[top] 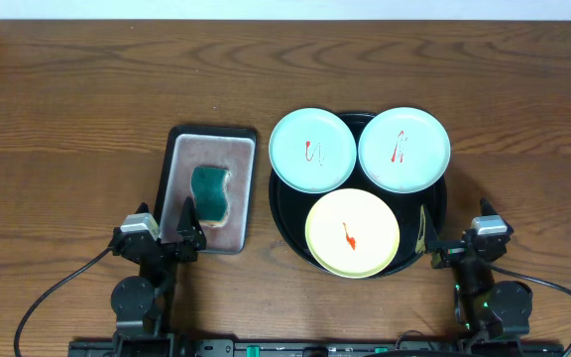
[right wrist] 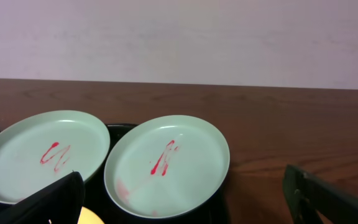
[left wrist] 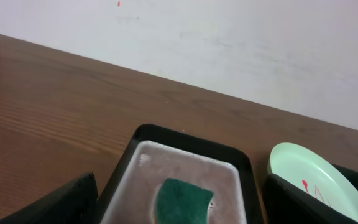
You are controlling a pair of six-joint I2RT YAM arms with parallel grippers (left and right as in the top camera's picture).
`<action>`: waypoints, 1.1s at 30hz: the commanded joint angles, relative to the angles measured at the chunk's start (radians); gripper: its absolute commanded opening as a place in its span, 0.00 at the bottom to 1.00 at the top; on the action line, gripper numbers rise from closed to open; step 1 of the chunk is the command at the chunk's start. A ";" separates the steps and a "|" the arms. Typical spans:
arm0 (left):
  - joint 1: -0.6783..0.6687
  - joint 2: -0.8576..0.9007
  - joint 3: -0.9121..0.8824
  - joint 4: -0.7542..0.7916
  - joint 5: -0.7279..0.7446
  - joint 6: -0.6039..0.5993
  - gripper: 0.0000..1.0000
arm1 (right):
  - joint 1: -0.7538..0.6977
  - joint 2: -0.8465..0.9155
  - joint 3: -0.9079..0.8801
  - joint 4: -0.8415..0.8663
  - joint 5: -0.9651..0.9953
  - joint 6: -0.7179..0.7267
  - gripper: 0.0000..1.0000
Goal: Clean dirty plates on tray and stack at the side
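Observation:
The round black tray (top: pixel 287 220) holds three plates, each with red sauce smears. Two mint-white plates sit at the back, left (top: pixel 312 149) and right (top: pixel 403 149). The yellow plate (top: pixel 353 234) sits at the front. My left gripper (top: pixel 167 230) is open and empty at the near end of the sponge tray. My right gripper (top: pixel 456 238) is open and empty at the tray's front right rim. The right wrist view shows both mint plates, left (right wrist: pixel 42 155) and right (right wrist: pixel 166 165), and a sliver of the yellow plate (right wrist: pixel 89 218) between the open fingers (right wrist: pixel 182 180).
A rectangular black sponge tray (top: pixel 181 169) holds a green sponge (top: pixel 209 191) left of the round tray. The left wrist view shows the sponge (left wrist: pixel 182 199) between the open fingers (left wrist: pixel 180 186) and a mint plate (left wrist: pixel 309 171) at right. Brown wooden table all around.

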 commanded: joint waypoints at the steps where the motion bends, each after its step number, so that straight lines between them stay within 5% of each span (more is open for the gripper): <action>1: 0.003 0.000 -0.008 -0.045 0.011 0.010 0.85 | -0.001 0.001 -0.001 -0.003 -0.005 -0.010 0.99; 9: 0.003 0.003 0.003 -0.058 0.083 0.001 0.85 | -0.001 0.001 0.000 0.029 -0.040 0.091 0.99; 19: 0.003 0.196 0.219 -0.320 0.091 0.001 0.85 | -0.001 0.065 0.111 -0.126 -0.051 0.174 0.99; 33: 0.003 0.738 0.790 -0.763 0.094 0.002 0.86 | -0.001 0.678 0.636 -0.570 -0.163 0.174 0.99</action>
